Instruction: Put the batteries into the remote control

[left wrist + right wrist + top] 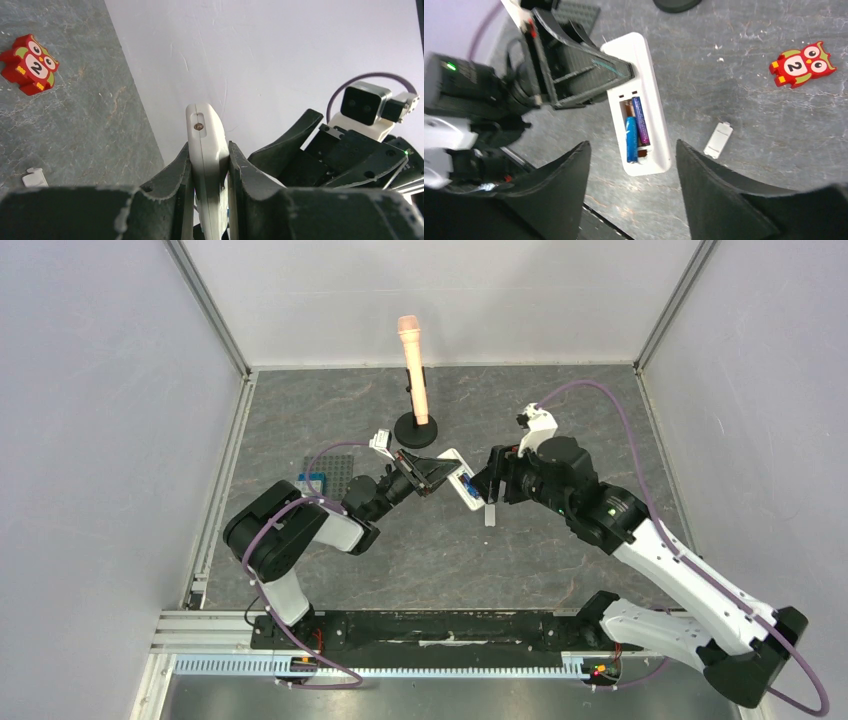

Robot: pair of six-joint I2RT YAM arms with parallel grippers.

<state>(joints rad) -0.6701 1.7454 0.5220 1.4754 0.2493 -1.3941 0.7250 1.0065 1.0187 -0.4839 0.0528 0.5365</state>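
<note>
In the open back of the remote control (644,65), the batteries (631,140) lie side by side. The left gripper (209,149) pinches the remote control's front and back faces above the table (749,100). The right gripper (632,142) hangs spread over it. A white cover (718,140) lies nearby.

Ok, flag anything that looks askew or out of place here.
In the remote control, the two batteries lie staggered, one sitting lower, maybe unseated. A small white cover lies loose on the table.

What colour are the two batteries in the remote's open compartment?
The batteries are blue, one brighter, one more violet; the right wrist view shows them best.
</note>
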